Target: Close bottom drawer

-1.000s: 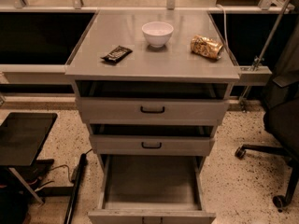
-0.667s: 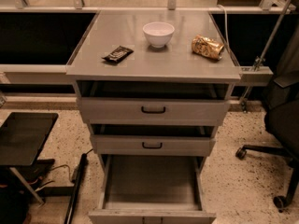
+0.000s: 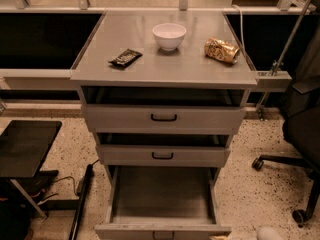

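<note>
Camera view shows the bottom drawer (image 3: 162,196) pulled far out at the cabinet's foot. The gripper is barely in the frame, so I cannot tell its state. A push off-centre on the drawer front could probably skew it and jam it half-closed.

Hand (image 3: 269,233) newly at bottom edge

One camera only, set high in front of the grey drawer cabinet (image 3: 162,119) and tilted down at it; the counter (image 3: 165,66) lies fully in sight, while the open bottom drawer (image 3: 162,194) runs off the lower edge; close, cabinet centred, floor (image 3: 250,174) either side; a pale rounded shape at the lower right edge is seemingly the pincer (image 3: 270,233).
</note>
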Available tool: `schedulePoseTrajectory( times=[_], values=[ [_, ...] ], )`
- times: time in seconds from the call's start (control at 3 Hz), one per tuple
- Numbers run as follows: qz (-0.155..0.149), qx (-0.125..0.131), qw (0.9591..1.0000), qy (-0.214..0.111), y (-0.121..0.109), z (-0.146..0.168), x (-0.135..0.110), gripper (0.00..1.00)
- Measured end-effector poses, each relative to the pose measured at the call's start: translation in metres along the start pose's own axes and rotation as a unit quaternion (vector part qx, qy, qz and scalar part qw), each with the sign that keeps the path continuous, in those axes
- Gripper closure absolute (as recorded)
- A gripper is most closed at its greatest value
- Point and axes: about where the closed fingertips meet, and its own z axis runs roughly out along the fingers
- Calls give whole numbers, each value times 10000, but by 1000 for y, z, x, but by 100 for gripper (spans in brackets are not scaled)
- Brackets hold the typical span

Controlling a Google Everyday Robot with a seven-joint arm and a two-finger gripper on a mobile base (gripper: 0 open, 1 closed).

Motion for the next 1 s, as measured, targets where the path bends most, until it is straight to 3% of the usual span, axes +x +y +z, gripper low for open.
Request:
schedulePoseTrajectory(
  times=[0.33,0.67,1.0],
  values=[
    [-75,234,9997,46,-15,-9,-2,0],
    [-62,526,9978,394,-53,-7,-4,0],
    [158,591,9953,752,-102,22,6,0]
  ],
)
